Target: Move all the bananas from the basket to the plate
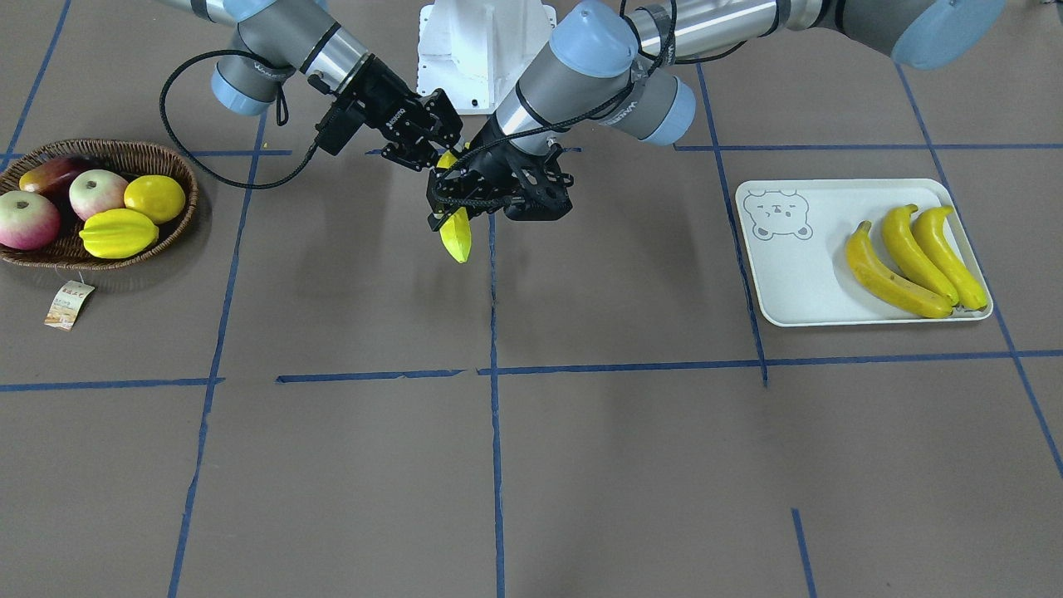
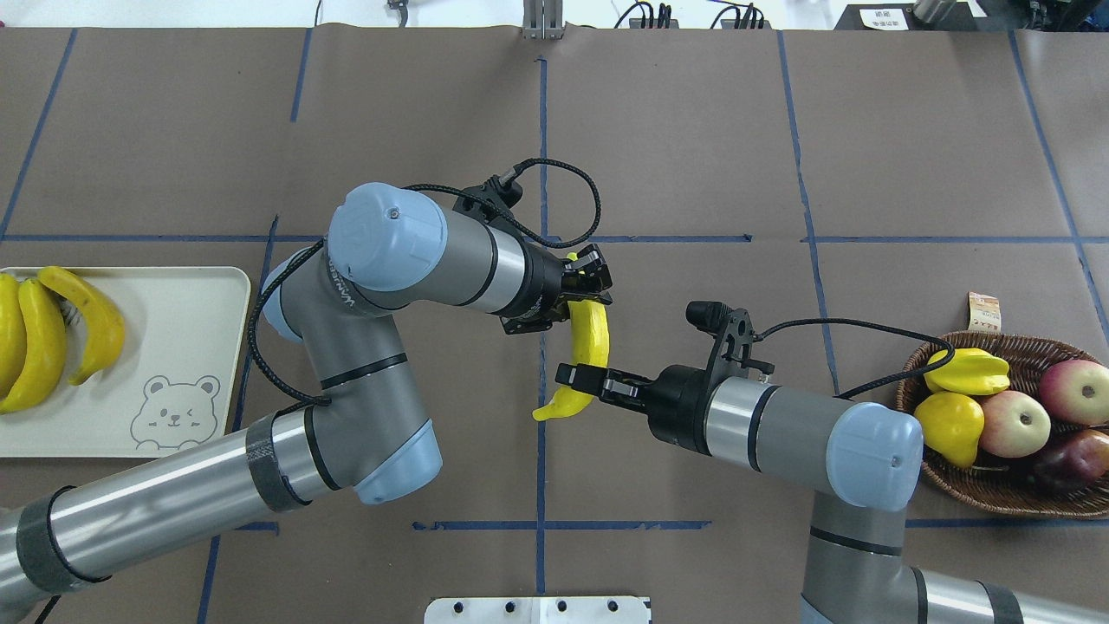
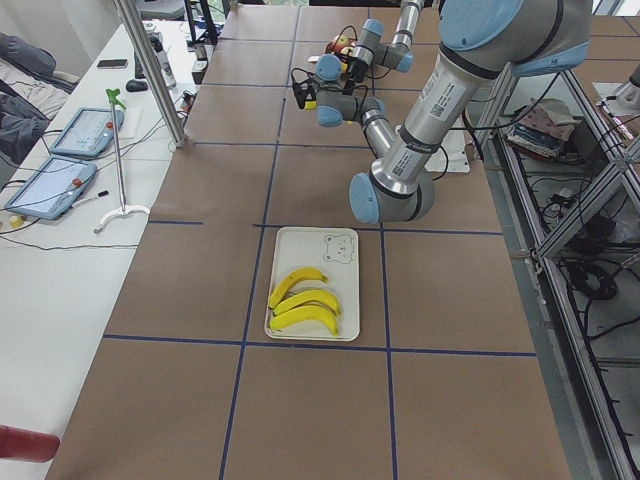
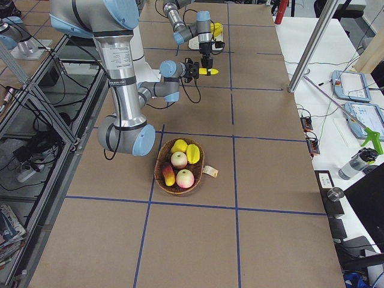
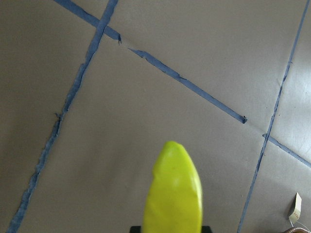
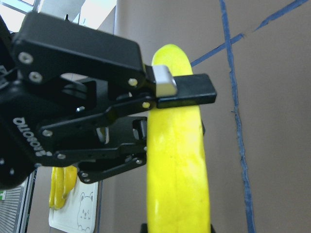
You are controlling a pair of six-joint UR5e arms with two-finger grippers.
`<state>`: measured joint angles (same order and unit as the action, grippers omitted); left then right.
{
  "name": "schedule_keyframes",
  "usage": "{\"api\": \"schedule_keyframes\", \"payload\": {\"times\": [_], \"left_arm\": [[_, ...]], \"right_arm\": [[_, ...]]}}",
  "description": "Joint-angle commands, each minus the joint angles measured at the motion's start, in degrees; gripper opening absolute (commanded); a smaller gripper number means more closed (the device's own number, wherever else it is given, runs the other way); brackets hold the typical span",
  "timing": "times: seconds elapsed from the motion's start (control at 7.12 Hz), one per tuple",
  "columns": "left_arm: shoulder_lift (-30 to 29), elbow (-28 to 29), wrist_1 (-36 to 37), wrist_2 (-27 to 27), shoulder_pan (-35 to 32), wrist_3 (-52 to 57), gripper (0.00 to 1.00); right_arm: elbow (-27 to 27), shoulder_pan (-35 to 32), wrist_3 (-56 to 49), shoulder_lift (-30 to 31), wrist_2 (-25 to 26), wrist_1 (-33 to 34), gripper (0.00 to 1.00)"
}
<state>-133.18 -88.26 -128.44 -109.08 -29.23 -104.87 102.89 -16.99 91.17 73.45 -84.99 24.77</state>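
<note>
yellow banana [image 2: 589, 338] aloft, starfruit [image 2: 969, 370], lemon [image 2: 950, 425], apples [image 2: 1014, 423] in basket [image 2: 970, 491]

Yellow bananas [image 1: 909, 262], off-white plate [image 1: 797, 282] (grey bear-face drawing), dark-brown woven basket [image 1: 133, 151], brown table [image 1: 623, 465] with blue tape lines [image 1: 496, 465].

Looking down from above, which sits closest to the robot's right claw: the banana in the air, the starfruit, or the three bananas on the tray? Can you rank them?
1. Held banana: mid-table, gripped by the right gripper itself.
2. Starfruit: in the basket, on the view's right side.
3. Three bananas: on the plate, at the view's far left edge.
</note>
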Motion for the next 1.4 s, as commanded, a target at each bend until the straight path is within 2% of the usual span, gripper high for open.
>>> {"api": "schedule_keyframes", "payload": {"times": [0.0, 0.14, 0.84, 0.98, 1.26], "left_arm": [[0.3, -0.3, -0.1, -0.1, -0.2, 0.0, 0.00], [0.5, -0.3, -0.1, -0.1, -0.4, 0.0, 0.00], [1.2, -0.3, 0.0, 0.0, -0.6, 0.2, 0.00], [1.7, -0.3, 0.0, 0.0, -0.7, 0.4, 0.00], [2.7, -0.4, 0.6, 0.1, -1.9, 0.1, 0.00]], "right_arm": [[0.0, -0.1, -0.1, 0.0, 0.0, 0.7, 0.48], [0.0, -0.2, 0.0, 0.1, 0.3, 0.8, 0.99], [0.7, -0.8, -0.1, 0.6, -0.3, 1.2, 1.00], [3.8, -1.6, -0.1, 0.6, -1.2, 6.6, 1.00], [12.7, -4.9, -0.1, 0.8, -8.8, 23.0, 1.00]]}}
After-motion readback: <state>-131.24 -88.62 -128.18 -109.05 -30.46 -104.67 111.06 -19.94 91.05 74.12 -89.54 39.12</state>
